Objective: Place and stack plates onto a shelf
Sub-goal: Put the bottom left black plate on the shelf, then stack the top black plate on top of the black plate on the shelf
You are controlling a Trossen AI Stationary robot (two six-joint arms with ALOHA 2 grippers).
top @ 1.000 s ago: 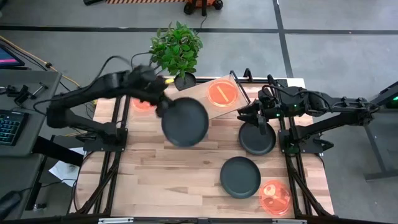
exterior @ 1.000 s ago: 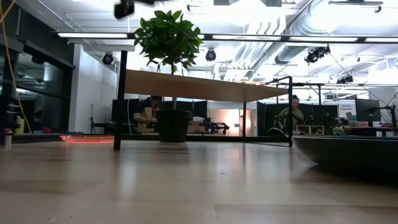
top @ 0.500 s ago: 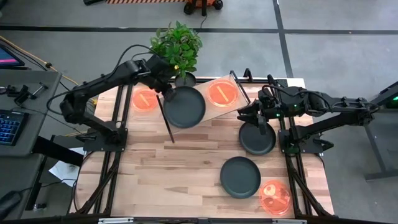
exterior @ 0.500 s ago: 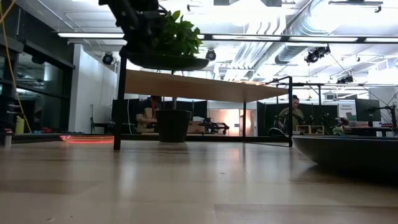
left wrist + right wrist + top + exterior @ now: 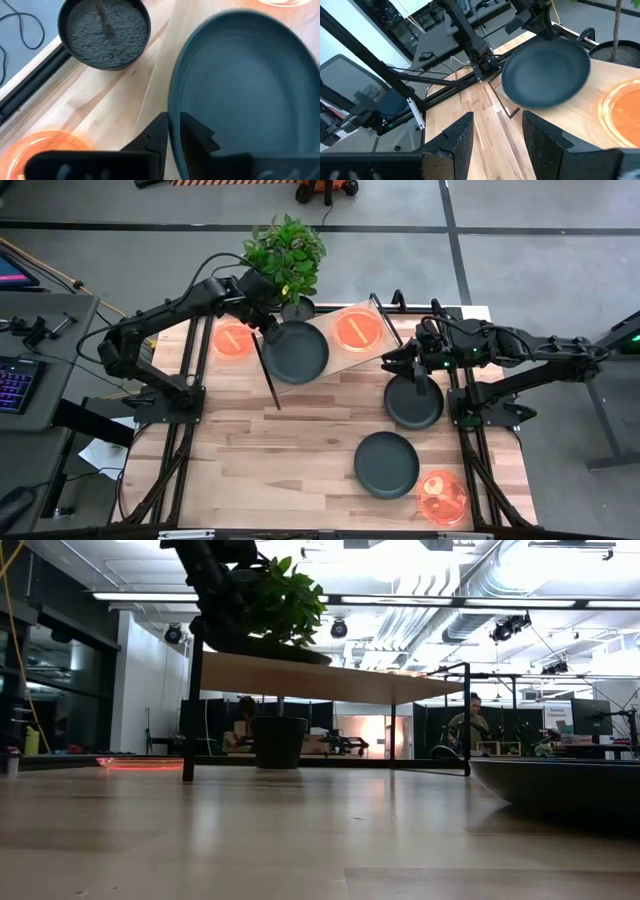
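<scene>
My left gripper point(image 5: 268, 330) is shut on a dark grey plate point(image 5: 297, 351) over the left part of the light-wood shelf point(image 5: 338, 363). In the low view the plate point(image 5: 268, 646) is down at the shelf top point(image 5: 340, 677); whether it rests there I cannot tell. An orange plate point(image 5: 358, 330) lies on the shelf's right part. Flat on the table are another orange plate point(image 5: 233, 340), two dark plates point(image 5: 413, 404) point(image 5: 386, 464) and a third orange plate point(image 5: 441, 496). My right gripper point(image 5: 405, 368) is open, above the farther-right dark plate's far edge. My left gripper pinches the dark plate's rim point(image 5: 173, 125) on its left side, with one finger point(image 5: 198, 133) inside the plate and the other point(image 5: 159, 131) outside. It comes slanting down from the table's left. The plate lies nearly level over the shelf.
A potted plant point(image 5: 285, 255) stands at the far edge just behind the shelf, its pot point(image 5: 278, 740) showing under the board. The shelf's black rod legs point(image 5: 189, 705) stand on the table. Bare tabletop point(image 5: 270, 460) lies in the near left part. People sit in the room beyond.
My left gripper has carried the dark plate from above the table's middle toward the far edge and down onto the left part of the shelf. Most of the move came early, followed by a small further drop. The right arm stayed still.
</scene>
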